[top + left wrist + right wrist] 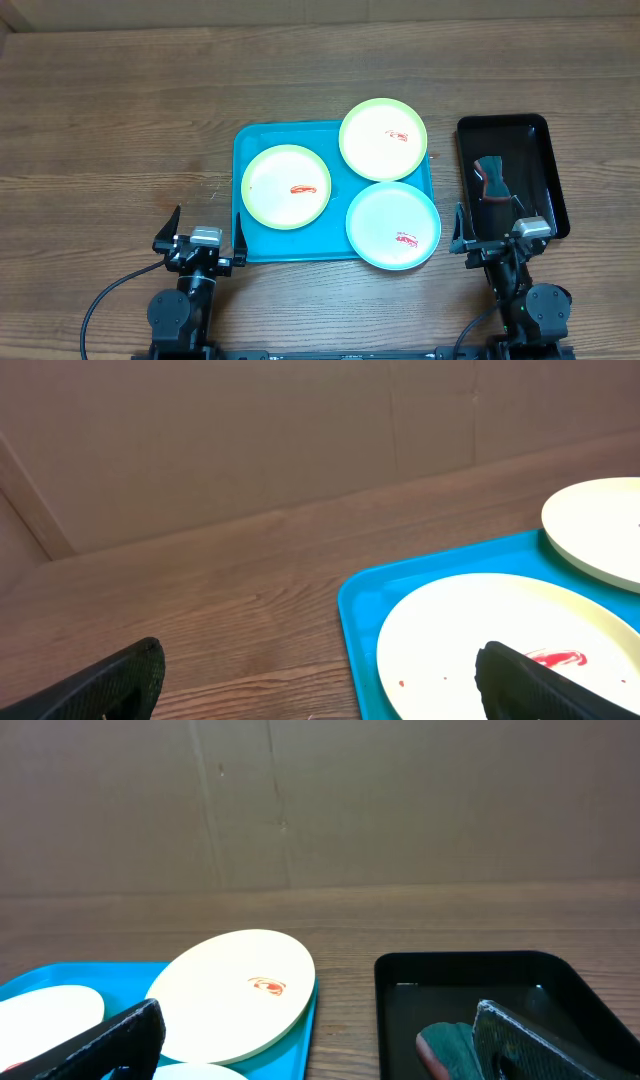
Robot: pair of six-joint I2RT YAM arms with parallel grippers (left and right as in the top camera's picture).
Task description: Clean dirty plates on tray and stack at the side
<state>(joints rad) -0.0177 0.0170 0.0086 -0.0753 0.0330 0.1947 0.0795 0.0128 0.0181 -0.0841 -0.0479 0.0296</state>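
Observation:
The turquoise tray (256, 150) lies mid-table and holds three plates. A yellow-green plate (286, 186) with a red smear sits at its left. A second yellow-green plate (383, 138) rests over the tray's far right corner. A light blue plate (393, 225) with a red smear overhangs the near right corner. My left gripper (204, 246) is open and empty at the tray's near left edge; its wrist view shows the tray (362, 610) and left plate (470, 630). My right gripper (500, 240) is open and empty, near the black tray.
A narrow black tray (512, 175) stands right of the turquoise tray and holds a dark green cloth with a red edge (493, 178), also in the right wrist view (445, 1048). A brown wall rises behind the table.

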